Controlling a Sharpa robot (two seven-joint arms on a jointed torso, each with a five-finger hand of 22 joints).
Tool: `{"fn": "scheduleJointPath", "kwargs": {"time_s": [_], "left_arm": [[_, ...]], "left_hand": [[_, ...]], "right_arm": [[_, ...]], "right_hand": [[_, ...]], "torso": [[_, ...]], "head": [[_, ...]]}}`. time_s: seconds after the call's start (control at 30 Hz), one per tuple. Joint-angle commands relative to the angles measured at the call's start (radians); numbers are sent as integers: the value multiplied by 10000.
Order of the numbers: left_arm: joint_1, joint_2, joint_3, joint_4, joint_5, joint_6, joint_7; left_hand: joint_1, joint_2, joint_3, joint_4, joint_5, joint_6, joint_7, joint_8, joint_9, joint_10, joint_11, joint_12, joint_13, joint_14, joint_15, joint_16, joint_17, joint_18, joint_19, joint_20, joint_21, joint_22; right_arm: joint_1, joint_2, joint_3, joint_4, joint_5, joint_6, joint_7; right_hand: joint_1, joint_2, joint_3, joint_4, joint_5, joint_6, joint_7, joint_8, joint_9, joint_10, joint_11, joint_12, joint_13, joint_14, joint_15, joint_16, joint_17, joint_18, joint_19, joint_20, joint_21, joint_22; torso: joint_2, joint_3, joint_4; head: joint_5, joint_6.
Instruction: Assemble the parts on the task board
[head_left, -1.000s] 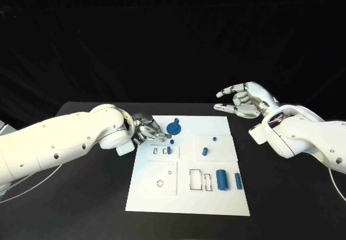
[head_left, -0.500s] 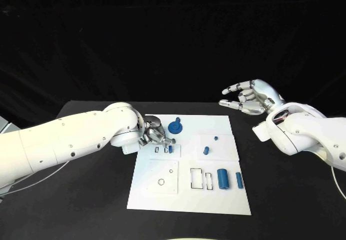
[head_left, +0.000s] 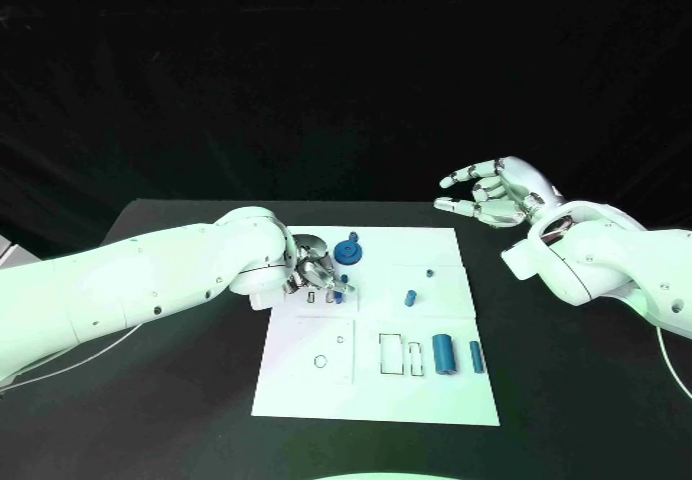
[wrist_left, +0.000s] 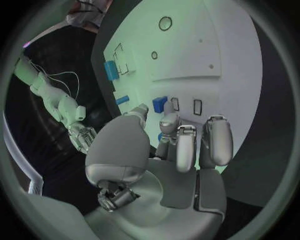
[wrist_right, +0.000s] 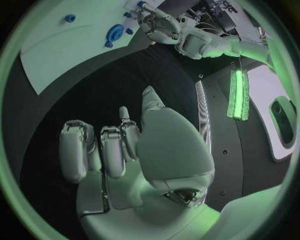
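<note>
The white task board (head_left: 310, 385) lies mid-table. My left hand (head_left: 315, 273) hovers low over its back left corner with fingers curled in. Its fingertips (wrist_left: 169, 121) sit right by a small blue part (head_left: 336, 294) standing beside two slots (wrist_left: 197, 107). A sliver of blue (wrist_left: 160, 136) shows between thumb and fingers; whether it is gripped is unclear. A round blue part (head_left: 348, 255) stands just behind the hand. My right hand (head_left: 493, 194) is raised off the board's back right, fingers spread and empty; in its own wrist view the right hand (wrist_right: 119, 145) also holds nothing.
On the board's right half lie a short blue part (head_left: 411, 297), a tiny blue dot (head_left: 430, 272) and two blue cylinders (head_left: 444, 355) (head_left: 476, 357) next to outlined slots (head_left: 392, 356). Black table (head_left: 159, 420) surrounds the board.
My left hand has slid right, further onto the board's back left corner, and moved closer to the small blue part. The right hand has barely moved and stays spread.
</note>
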Motion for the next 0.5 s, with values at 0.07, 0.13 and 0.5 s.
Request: {"fn": "scheduleJointPath", "kwargs": {"time_s": [0.07,0.13,0.5], "left_arm": [[23,50,-4,14,-15,264,-45],[23,52,-4,8,-12,283,-47],[23,87,-6,-4,-13,449,-60]], "left_hand": [[-30,42,-46,-18,13,-76,8,-50,14,-8,17,-10,17,900,44,-13,2239,-185,43,37,44,22],[-12,47,-42,-22,17,-73,6,-48,22,-4,15,-3,27,905,44,-6,2251,-188,51,38,50,37],[1168,434,678,-47,112,-19,-123,94,448,-18,-103,21,83,910,-50,1,2268,-186,47,-10,59,70]], "right_arm": [[2,30,4,-14,-124,236,-68],[1,34,3,-18,-135,248,-78],[0,54,2,-46,-191,364,-160]], "right_hand": [[-96,-9,-57,-17,-53,-19,16,36,-15,-52,-2,-23,804,809,17,-32,1793,175,264,62,-48,1718],[-96,-9,-57,-17,-53,-19,16,36,-15,-52,-2,-23,804,809,17,-32,1793,175,264,62,-48,1718],[-91,24,-56,-23,-86,-20,16,38,-18,-57,-1,-27,798,801,18,-47,1762,180,254,62,-74,1706]], "torso": [[2,13,7],[5,12,8],[0,4,4]], "head": [[-16,-30],[-25,-43],[-51,-52]]}}
